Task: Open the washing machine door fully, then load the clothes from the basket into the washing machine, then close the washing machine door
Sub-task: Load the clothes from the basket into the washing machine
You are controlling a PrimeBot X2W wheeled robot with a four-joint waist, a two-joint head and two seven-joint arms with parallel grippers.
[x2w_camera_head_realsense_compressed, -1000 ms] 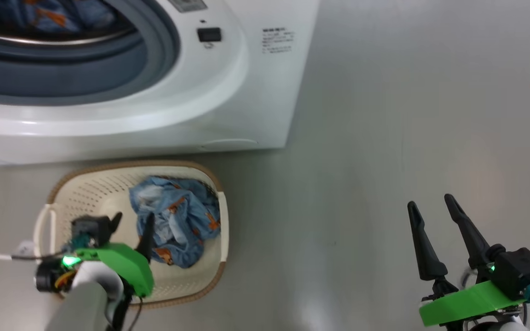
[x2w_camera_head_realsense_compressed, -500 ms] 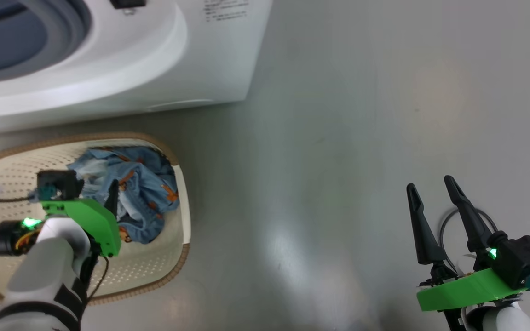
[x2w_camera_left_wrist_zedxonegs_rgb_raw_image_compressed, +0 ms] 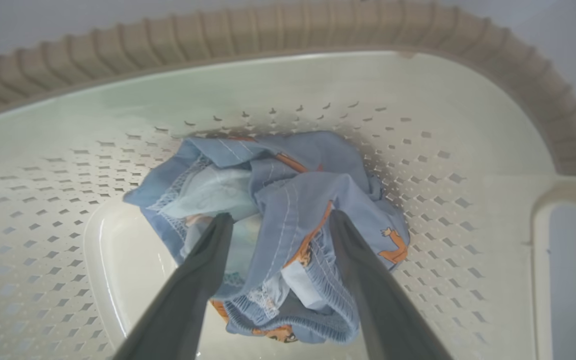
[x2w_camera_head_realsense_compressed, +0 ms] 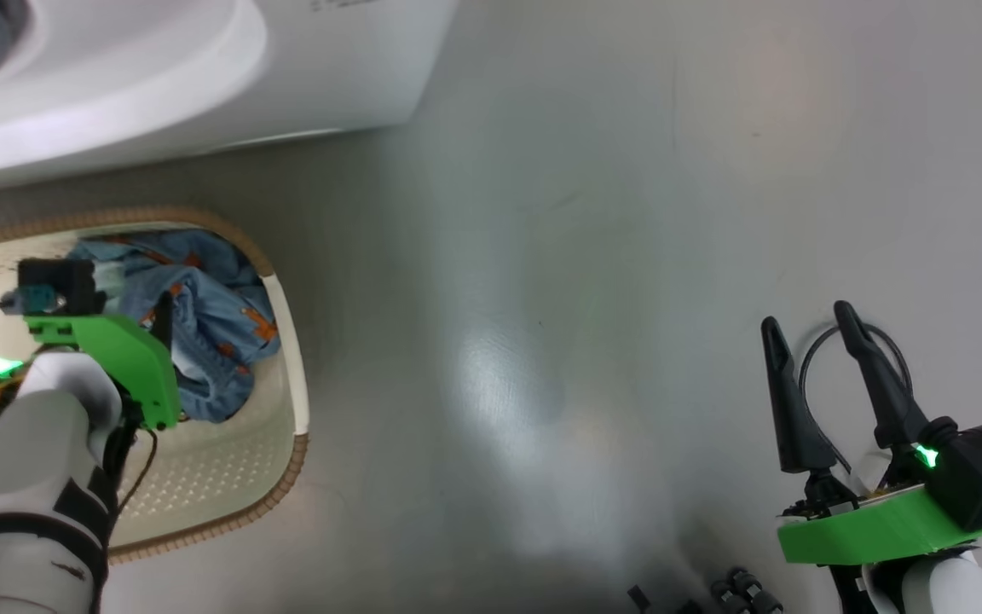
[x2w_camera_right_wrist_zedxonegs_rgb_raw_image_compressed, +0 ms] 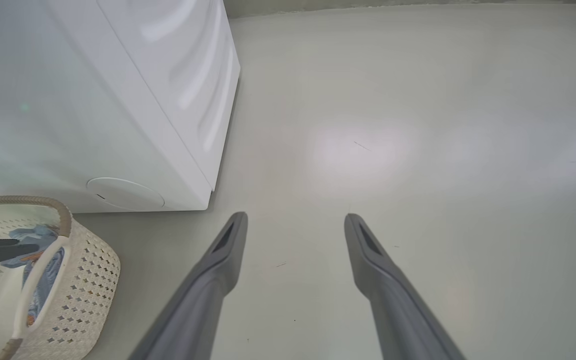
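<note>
Far left, the left gripper (x2w_camera_left_wrist_zedxonegs_rgb_raw_image_compressed: 280,216) hangs down inside the basket (x2w_camera_left_wrist_zedxonegs_rgb_raw_image_compressed: 418,90), its fingers (x2w_camera_left_wrist_zedxonegs_rgb_raw_image_compressed: 203,270) spread wide on either side of the bunched clothes (x2w_camera_left_wrist_zedxonegs_rgb_raw_image_compressed: 288,185). Nothing is pinched yet, and I can't tell if the tips are touching the fabric. The blue bundle sits in the end of the basket nearest the washing machine (x2w_camera_head_realsense_compressed: 201,85), which stands just behind it.

This looks like the pick-up for the loading step. To do it well, I'd say sink the tips a little lower so they bracket the thick middle fold rather than a loose hem. Stay off the perforated bottom, then squeeze right in. Lift straight up so no trailing cloth snags the woven rim.

Across the bare floor (x2w_camera_head_realsense_compressed: 542,256) to the far right, the right gripper (x2w_camera_head_realsense_compressed: 805,315) hovers well apart from everything, fingers parted and empty. Best left there, out of the way.
</note>
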